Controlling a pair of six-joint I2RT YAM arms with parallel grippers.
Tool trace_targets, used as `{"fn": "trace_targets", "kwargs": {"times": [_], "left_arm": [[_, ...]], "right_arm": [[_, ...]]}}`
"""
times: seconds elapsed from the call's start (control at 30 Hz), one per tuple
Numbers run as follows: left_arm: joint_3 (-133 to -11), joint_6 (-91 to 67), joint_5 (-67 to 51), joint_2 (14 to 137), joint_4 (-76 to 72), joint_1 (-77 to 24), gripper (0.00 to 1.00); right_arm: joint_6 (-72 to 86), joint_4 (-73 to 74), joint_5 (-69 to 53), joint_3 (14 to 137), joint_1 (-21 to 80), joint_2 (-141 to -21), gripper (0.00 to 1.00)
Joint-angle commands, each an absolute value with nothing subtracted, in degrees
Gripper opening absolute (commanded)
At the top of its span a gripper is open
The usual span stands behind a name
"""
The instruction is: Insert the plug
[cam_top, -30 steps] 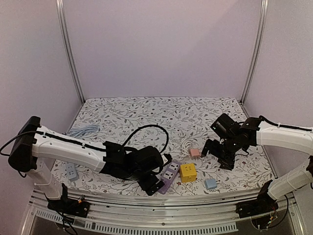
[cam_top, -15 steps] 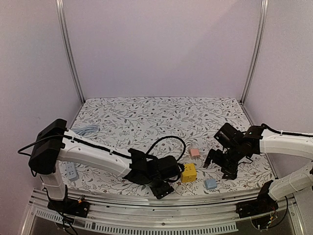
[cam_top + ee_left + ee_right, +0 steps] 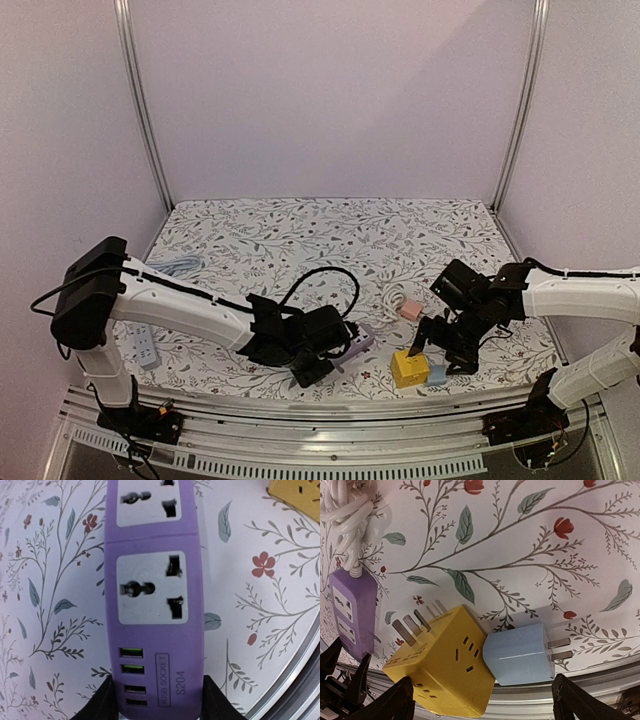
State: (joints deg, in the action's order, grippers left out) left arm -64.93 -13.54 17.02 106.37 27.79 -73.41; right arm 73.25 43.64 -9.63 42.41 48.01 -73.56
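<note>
On the floral table (image 3: 300, 230) my left gripper (image 3: 157, 705) has just clamped the purple strip (image 3: 152, 580) steady, while my right gripper (image 3: 480, 702) gapes around the yellow plug (image 3: 445, 670).

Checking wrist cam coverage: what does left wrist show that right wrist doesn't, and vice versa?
Left wrist only: USB ports and printed label on the purple power strip, left claw fingers flanking its end. Right wrist only: blue plug, white coiled cord, prongs of the yellow cube adapter. Both: the strip, the yellow cube (only a corner in left wrist), floral cloth.
</note>
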Motion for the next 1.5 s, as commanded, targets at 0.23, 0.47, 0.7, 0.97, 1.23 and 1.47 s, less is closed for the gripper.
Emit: {"fn": "trace_targets", "kwargs": {"times": [0.23, 0.47, 0.7, 0.97, 1.23, 1.47], "left_arm": [[-59.06, -4.01, 20.90, 102.49, 29.54, -60.98, 0.29], [-59.06, -3.42, 18.72, 102.04, 29.69, -52.51, 0.33], [-58.88, -3.63, 18.73, 101.99, 29.57, -52.23, 0.47], [-59.21, -4.27, 17.79, 101.34, 29.98, -52.21, 0.67], [-60.82, -4.83, 17.56, 100.83, 30.74, -52.21, 0.81], [-61.70, -6.01, 17.77, 99.50, 31.24, -52.21, 0.85]], "right_arm": [[70.60, 44.19, -9.18, 44.70, 49.30, -79.57, 0.93], [69.38, 47.09, -7.46, 46.05, 49.30, -78.86, 0.99], [72.35, 52.41, -4.34, 44.92, 49.12, -75.64, 0.99], [76.56, 55.59, -3.87, 39.11, 46.62, -66.88, 0.96], [72.79, 53.82, -5.19, 37.01, 46.16, -67.07, 0.83], [62.45, 46.52, -8.26, 42.45, 46.24, -75.09, 0.81]]}}
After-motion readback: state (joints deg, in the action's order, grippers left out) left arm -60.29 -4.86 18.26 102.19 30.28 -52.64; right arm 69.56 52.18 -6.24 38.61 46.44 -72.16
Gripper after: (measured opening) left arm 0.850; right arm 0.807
